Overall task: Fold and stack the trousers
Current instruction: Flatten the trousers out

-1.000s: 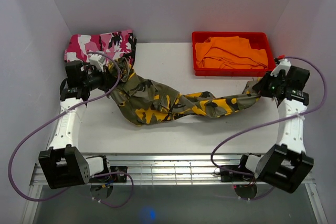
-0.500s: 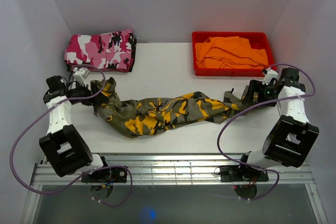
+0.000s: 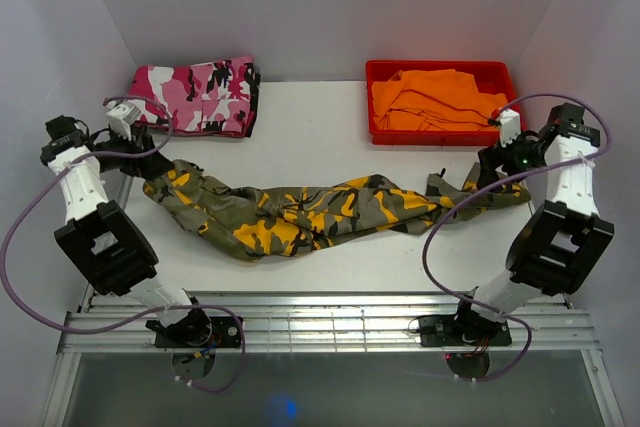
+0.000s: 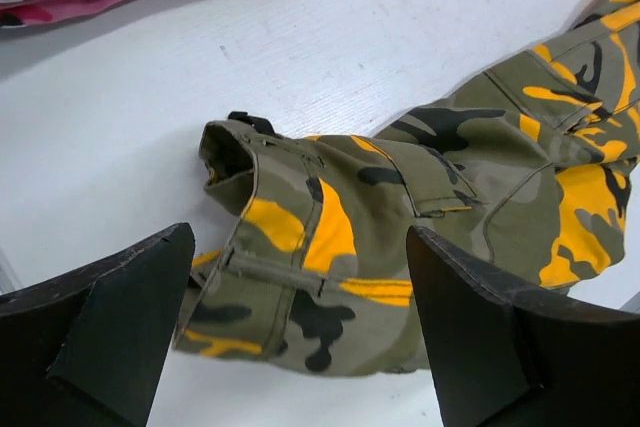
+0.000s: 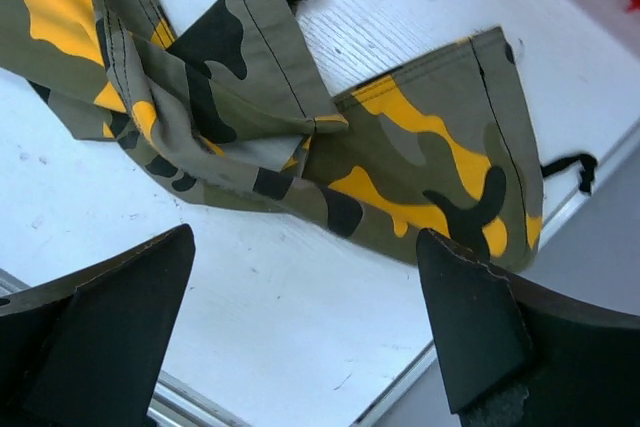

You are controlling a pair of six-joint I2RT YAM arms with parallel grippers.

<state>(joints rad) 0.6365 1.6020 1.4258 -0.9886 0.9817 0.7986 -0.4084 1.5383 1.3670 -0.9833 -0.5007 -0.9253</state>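
Note:
The trousers, in olive, orange-yellow and black camouflage, lie stretched left to right across the white table. My left gripper hovers open over their waistband end, with the cloth lying on the table below the gap between the black fingers. My right gripper stands open beside the leg hems at the right end. Bare table and a strip of trouser leg show between its fingers. Neither gripper holds cloth.
Folded pink, white and black camouflage trousers lie at the back left. A red tray with a plain orange garment stands at the back right. The table's right edge runs close to the leg hems.
Both grippers have opened and let go of the trousers. The cloth has dropped and now lies drawn out longer and flatter. The left arm has swung outward toward the table's left side.

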